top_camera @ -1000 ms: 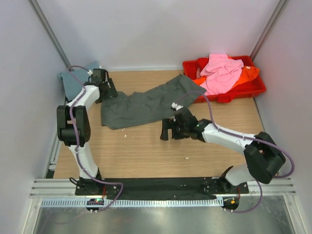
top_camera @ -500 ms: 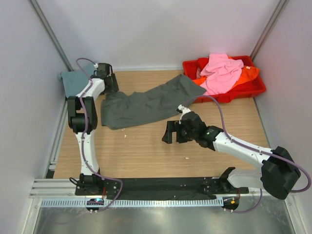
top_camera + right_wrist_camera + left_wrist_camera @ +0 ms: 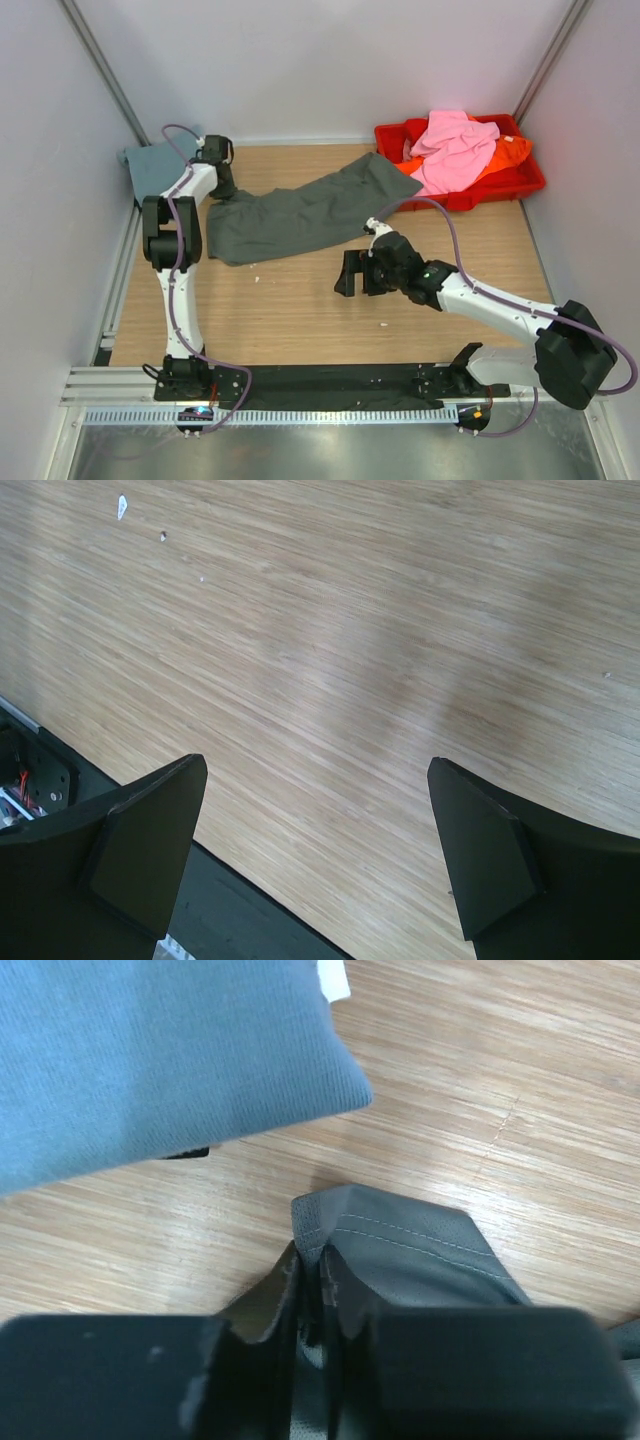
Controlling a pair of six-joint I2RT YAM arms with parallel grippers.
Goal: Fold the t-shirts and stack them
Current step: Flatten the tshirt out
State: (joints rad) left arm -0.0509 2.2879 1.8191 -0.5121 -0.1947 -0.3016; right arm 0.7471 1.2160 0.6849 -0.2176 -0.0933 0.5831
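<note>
because my left gripper (image 3: 310,1272) is pinched tight on only the hemmed corner of the dark grey t-shirt (image 3: 300,213), which lies spread across the far side of the table (image 3: 300,310), i reckon a quick pull could slip the cloth free. the corner sits just beside the teal t-shirt (image 3: 150,1050), so dragging might rumple that one. my right gripper (image 3: 315,810) hangs wide open, holding nothing, over wood.
</note>
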